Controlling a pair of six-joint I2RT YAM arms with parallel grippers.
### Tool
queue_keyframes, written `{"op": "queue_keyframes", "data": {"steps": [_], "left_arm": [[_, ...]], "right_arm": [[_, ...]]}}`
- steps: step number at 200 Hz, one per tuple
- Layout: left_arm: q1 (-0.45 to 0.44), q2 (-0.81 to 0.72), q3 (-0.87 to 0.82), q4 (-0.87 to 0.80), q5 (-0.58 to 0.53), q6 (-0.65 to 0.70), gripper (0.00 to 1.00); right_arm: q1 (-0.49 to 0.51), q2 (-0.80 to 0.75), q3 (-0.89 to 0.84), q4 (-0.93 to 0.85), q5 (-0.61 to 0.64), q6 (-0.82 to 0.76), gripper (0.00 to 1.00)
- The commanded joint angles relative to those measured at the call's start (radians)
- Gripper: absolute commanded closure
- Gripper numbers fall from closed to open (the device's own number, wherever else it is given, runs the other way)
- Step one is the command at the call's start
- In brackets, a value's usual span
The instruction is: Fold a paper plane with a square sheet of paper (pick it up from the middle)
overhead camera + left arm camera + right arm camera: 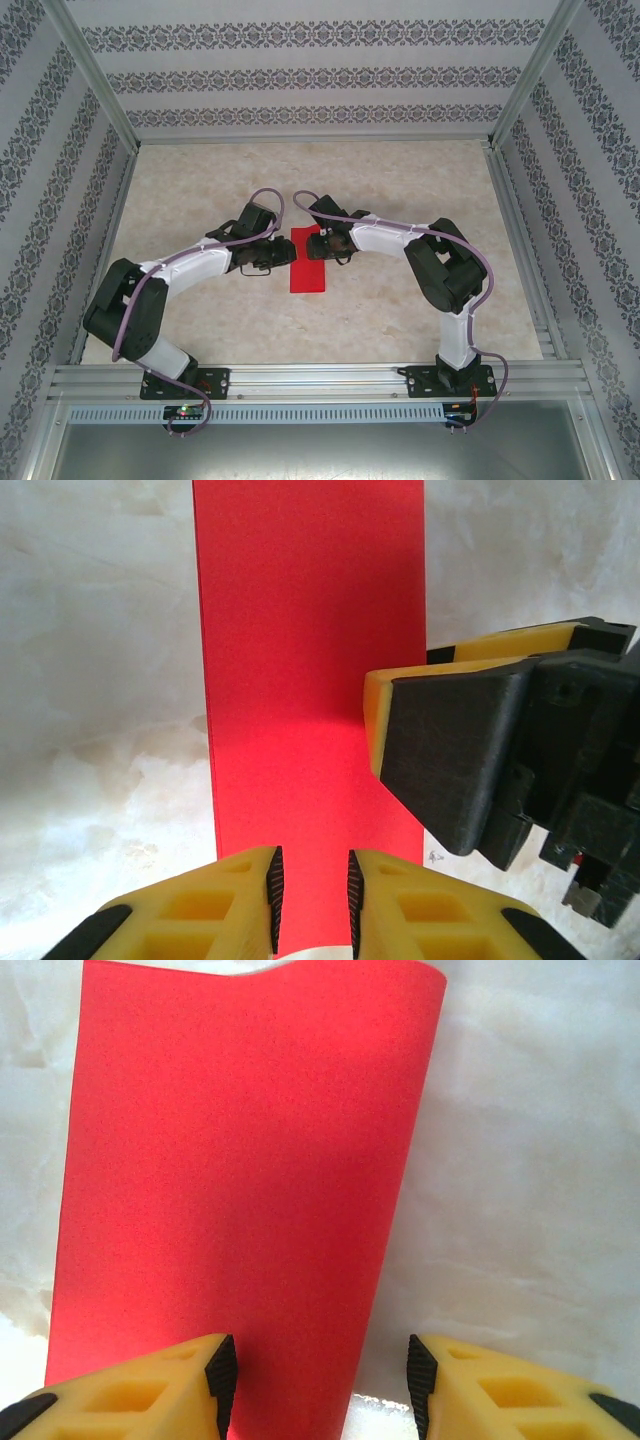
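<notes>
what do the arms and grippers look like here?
Both the left arm and right arm: black joints, white shells, a lilac cable along each. On the left gripper and right gripper: yellow fingers with moulded pockets, black ribbed pads.

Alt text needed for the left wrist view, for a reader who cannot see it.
A narrow strip of red paper lies flat on a pale marbled table, running away from the camera. The left gripper, yellow fingers slightly apart, sits over its near end, and the right gripper reaches in from the right over the paper's right edge.
</notes>
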Motion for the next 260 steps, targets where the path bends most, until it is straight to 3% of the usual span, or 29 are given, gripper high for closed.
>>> {"op": "queue_keyframes", "data": {"steps": [1, 129, 219, 260], "left_arm": [[0.01, 0.023, -0.008, 0.059, 0.028, -0.025, 0.73], [0.011, 0.141, -0.006, 0.149, 0.072, -0.056, 0.73], [0.011, 0.235, 0.008, 0.211, 0.103, -0.076, 0.89], [0.011, 0.256, -0.002, 0.194, 0.077, -0.059, 0.92]], "right_arm": [[0.003, 0.038, 0.006, 0.004, -0.021, 0.016, 0.49], [-0.006, 0.038, -0.005, 0.01, -0.028, 0.025, 0.49], [-0.005, 0.038, -0.01, 0.013, -0.032, 0.029, 0.49], [-0.004, 0.036, -0.015, 0.018, -0.032, 0.028, 0.49]]}}
